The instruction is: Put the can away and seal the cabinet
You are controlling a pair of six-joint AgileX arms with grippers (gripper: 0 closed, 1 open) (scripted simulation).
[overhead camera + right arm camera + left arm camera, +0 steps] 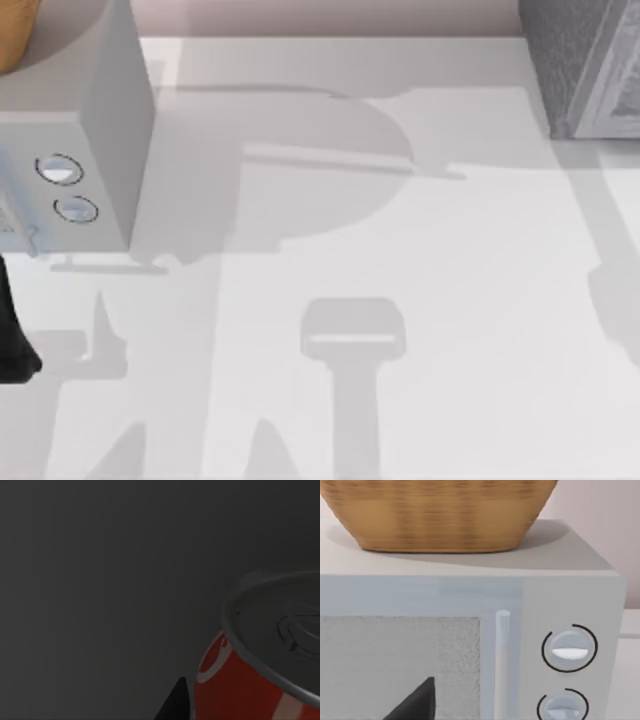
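The can [260,680] shows close up in the right wrist view, with a red body, white lettering and a silver-grey top. It stands upright in a dark enclosed space. A black tip of my right gripper [175,705] sits just beside its lower side. The grey speckled cabinet [585,70] stands at the table's far right corner. My left arm [15,340] is at the table's left edge, and a dark part of its gripper [417,702] faces the microwave door.
A white microwave [90,150] with two dials [569,648] and a vertical door handle [502,660] stands at the far left. A wicker basket [440,515] rests on top of it. Arm shadows fall across the white table [400,300].
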